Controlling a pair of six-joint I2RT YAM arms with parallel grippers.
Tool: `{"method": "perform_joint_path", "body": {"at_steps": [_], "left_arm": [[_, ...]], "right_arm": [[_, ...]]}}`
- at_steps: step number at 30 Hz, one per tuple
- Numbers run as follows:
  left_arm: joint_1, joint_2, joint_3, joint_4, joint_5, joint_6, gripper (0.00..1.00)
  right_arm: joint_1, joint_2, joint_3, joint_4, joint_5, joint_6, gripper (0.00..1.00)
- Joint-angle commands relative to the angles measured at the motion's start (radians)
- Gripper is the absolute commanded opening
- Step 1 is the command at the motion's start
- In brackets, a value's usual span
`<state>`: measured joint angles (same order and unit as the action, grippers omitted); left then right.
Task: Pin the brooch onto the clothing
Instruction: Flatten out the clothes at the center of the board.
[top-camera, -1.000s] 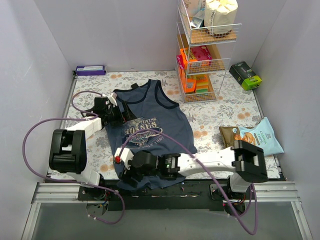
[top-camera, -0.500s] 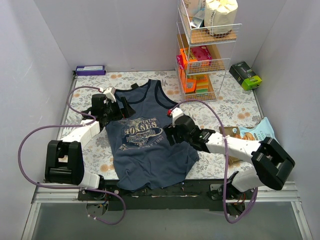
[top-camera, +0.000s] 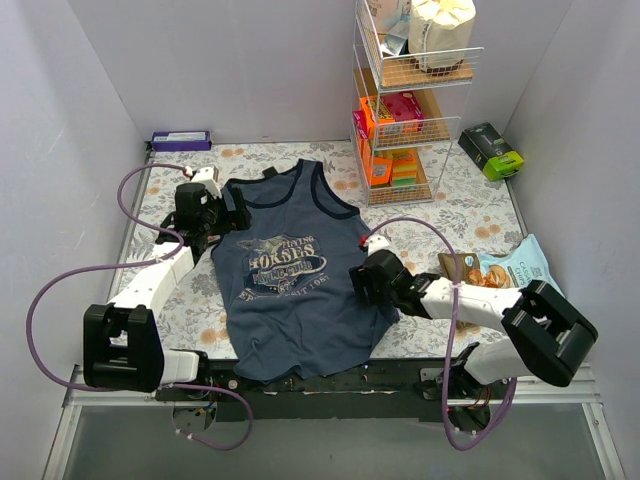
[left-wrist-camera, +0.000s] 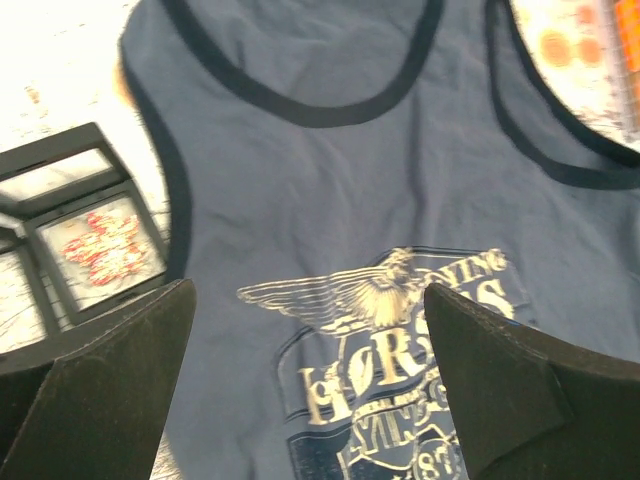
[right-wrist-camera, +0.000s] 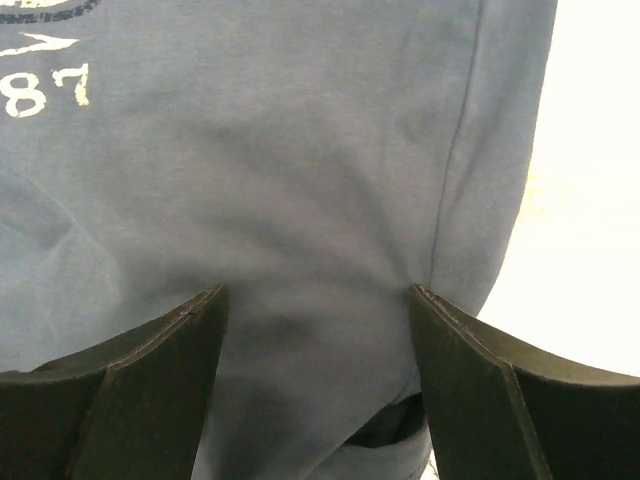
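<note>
Jaws spread and empty, the left gripper (left-wrist-camera: 308, 295) hangs over the armhole edge of the top (top-camera: 300, 290), beside the chest print, likely on its way to the black-framed case beside the top. The top lies flat mid-table (top-camera: 450, 215), neck away from the arm bases, seemingly laid out to give a smooth face for pinning. At the right, the right gripper (right-wrist-camera: 316, 295) sits low over the side seam, jaws likewise wide with nothing held — and the red brooch shows in the black-framed case left of the top.

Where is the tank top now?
In the top view the tank top lies spread mid-table, with the left end effector by its shoulder strap and the right end effector over its opposite side edge.
</note>
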<state>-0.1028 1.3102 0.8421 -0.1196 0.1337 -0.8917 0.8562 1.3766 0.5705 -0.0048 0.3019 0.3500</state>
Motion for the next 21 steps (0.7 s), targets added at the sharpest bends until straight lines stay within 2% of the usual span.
{"method": "perform_joint_path", "body": {"at_steps": [1,9,13,17,20,21], "left_arm": [[-0.002,-0.052,0.005,-0.038,-0.164,0.059,0.98],[-0.002,-0.020,0.020,-0.086,-0.268,0.092,0.98],[0.002,0.041,0.057,-0.112,-0.305,0.114,0.98],[0.008,0.165,0.144,-0.156,-0.376,0.132,0.98],[0.018,0.221,0.179,-0.170,-0.394,0.132,0.91],[0.020,0.253,0.196,-0.164,-0.393,0.134,0.82]], "right_arm": [[-0.014,-0.051,-0.060,-0.084,0.075,0.104,0.80],[-0.019,-0.190,-0.123,-0.184,0.106,0.139,0.81],[-0.020,-0.260,-0.098,-0.207,0.091,0.112,0.83],[-0.020,-0.318,-0.035,-0.225,0.052,0.081,0.83],[-0.020,-0.363,0.008,-0.225,0.034,0.063,0.83],[-0.022,-0.382,0.014,-0.221,0.026,0.054,0.83]]}}
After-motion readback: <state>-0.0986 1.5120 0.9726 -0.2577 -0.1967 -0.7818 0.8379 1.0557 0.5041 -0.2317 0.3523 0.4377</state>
